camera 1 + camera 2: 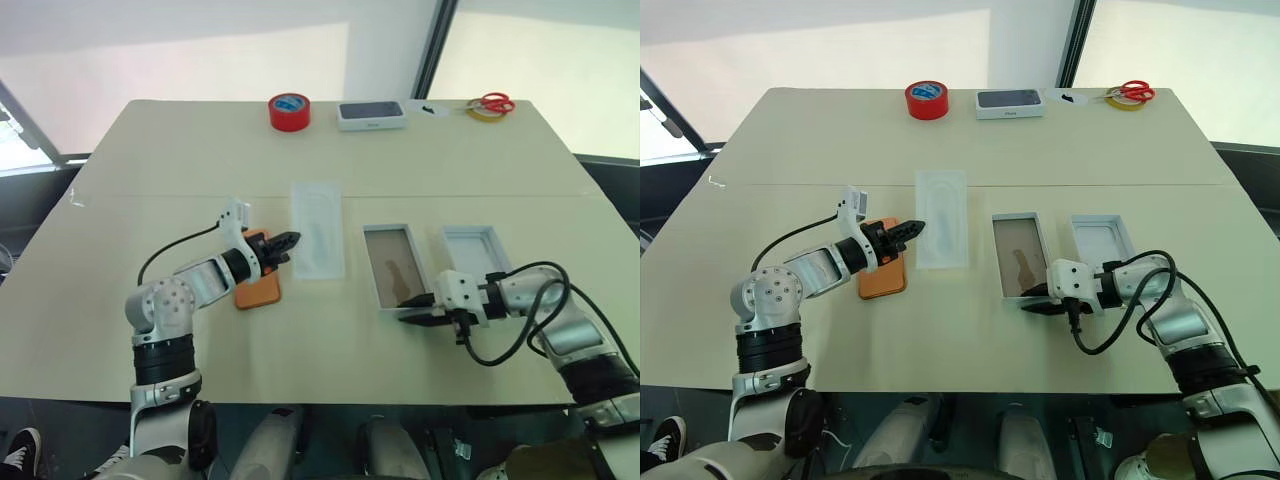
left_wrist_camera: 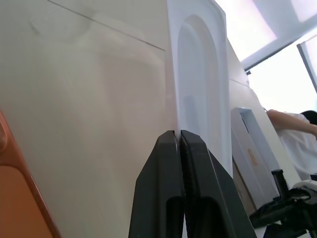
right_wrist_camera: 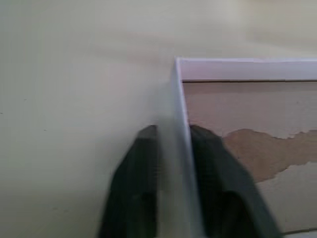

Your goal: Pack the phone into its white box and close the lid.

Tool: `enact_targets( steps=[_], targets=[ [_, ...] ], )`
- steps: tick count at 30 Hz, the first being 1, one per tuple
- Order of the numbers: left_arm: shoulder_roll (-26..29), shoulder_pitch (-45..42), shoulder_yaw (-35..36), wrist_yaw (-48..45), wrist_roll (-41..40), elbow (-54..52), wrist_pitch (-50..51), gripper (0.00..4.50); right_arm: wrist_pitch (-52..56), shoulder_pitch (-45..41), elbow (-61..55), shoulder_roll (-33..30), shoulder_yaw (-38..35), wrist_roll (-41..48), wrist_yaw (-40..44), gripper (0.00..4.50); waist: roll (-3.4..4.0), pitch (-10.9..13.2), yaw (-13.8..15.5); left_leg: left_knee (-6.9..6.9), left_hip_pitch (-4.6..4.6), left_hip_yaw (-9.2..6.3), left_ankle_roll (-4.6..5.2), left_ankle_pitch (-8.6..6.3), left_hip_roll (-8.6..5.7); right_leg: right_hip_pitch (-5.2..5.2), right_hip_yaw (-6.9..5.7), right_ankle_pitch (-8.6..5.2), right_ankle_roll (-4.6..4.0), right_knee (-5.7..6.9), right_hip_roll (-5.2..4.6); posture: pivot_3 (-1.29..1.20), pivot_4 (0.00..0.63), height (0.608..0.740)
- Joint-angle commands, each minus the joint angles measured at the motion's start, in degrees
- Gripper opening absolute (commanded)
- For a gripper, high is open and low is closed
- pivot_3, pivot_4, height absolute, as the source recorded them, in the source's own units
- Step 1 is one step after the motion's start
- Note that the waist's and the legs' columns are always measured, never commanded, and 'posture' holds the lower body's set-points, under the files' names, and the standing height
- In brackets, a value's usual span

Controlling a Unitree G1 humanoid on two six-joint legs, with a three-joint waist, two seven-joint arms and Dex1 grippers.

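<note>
**A:** While the table has plenty on it, what's actually going on here? Which step is this?

**B:** Looks like bracing the box, I'd say. It sits open right of centre, brownish floor up, and the right claw is closing on the thin wall at its near corner, one finger inside and one outside. Lid is just beside it on the right, open side up, so nothing's packed or closed yet.

**A:** And the phone?

**B:** Phone is flat on the table, well left of the box, with the white insert lying between them. Left claw is pressed together on the left edge of the insert, its fingertips past the phone.

**A:** So next?

**B:** My guess: the left claw has to put the insert on the box, while the phone stays on the table.
</note>
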Motion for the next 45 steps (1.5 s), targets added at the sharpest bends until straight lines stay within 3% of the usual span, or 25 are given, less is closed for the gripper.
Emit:
enact_targets(
  steps=[1, 10, 13, 17, 22, 28, 44, 45],
  targets=[
    [-1.6, -1.3, 2.6, 1.7, -4.5, -0.6, 1.5, 0.0, 0.5, -2.1, 0.2, 2.7, 1.0, -0.5, -1.3, 0.05, -0.01, 0.0, 0.0, 0.0, 0.0, 0.0, 0.0, 0.0, 0.0, 0.0, 0.0, 0.0, 0.0, 0.0, 0.0, 0.0, 0.15, 0.736],
    [-3.9, -1.5, 1.8, 3.9, -5.9, -0.8, 1.0, 0.0, 8.4, -5.2, -3.1, 9.5, 2.6, -1.3, -6.8, 0.05, -0.03, 0.0, 0.2, 0.02, -0.01, -0.01, -0.06, 0.04, -0.01, -0.05, 0.01, 0.01, 0.01, 0.11, 0.01, 0.0, 0.15, 0.736],
    [-4.0, -0.6, 0.7, 3.7, -5.7, -1.4, 1.0, 0.0, 10.4, -5.2, -4.4, 9.3, 1.7, -0.8, -7.3, 0.83, -0.04, 0.0, 0.1, 0.04, -0.01, 0.0, -0.05, 0.04, -0.03, -0.04, 0.01, 0.01, 0.01, 0.11, 0.0, 0.0, 0.15, 0.736],
    [-3.9, -0.3, 0.4, 3.4, -5.9, -0.9, 0.7, 0.0, 10.9, -4.2, -7.3, 6.8, -0.7, 0.6, -7.5, 2.84, -0.03, 0.0, 0.1, 0.01, 0.0, 0.0, -0.06, 0.03, -0.02, -0.06, 0.02, 0.01, 0.01, 0.12, 0.0, 0.0, 0.15, 0.736],
    [-4.2, -0.5, -0.4, 3.4, -6.2, 0.5, 1.9, 0.0, 15.6, -2.9, -10.3, 1.7, -7.3, 6.3, -6.6, 2.84, -0.04, 0.0, 0.2, 0.01, -0.02, 0.0, -0.05, 0.03, -0.03, -0.06, 0.02, 0.01, 0.01, 0.11, -0.01, 0.0, 0.15, 0.736],
    [-6.5, -1.5, -3.2, 3.3, -4.9, 3.5, 0.7, 0.0, 10.0, -2.2, -3.2, -1.0, -12.0, 5.8, -7.1, 2.84, -0.07, 0.0, 0.0, 0.01, -0.01, 0.0, -0.03, 0.02, -0.02, -0.03, 0.0, 0.0, 0.01, 0.08, -0.02, 0.0, 0.15, 0.736],
    [-8.1, -5.1, -7.6, 1.2, -1.6, 11.5, -3.2, 0.0, 9.0, 0.2, -5.5, 0.3, -12.5, 5.9, -11.6, 2.84, -0.07, 0.0, 0.1, 0.03, -0.04, 0.02, -0.03, 0.03, -0.02, -0.05, 0.01, 0.0, 0.01, 0.09, -0.02, 0.0, 0.15, 0.736],
    [-8.2, -5.3, -7.4, 1.2, -1.7, 11.9, -3.3, 0.3, 9.0, 0.2, -5.5, 0.3, -12.4, 5.9, -11.8, 2.88, -0.07, 0.0, 0.1, 0.03, -0.05, 0.01, -0.03, 0.03, -0.02, -0.05, 0.01, 0.0, 0.01, 0.09, -0.02, 0.0, 0.15, 0.736]
  ],
)
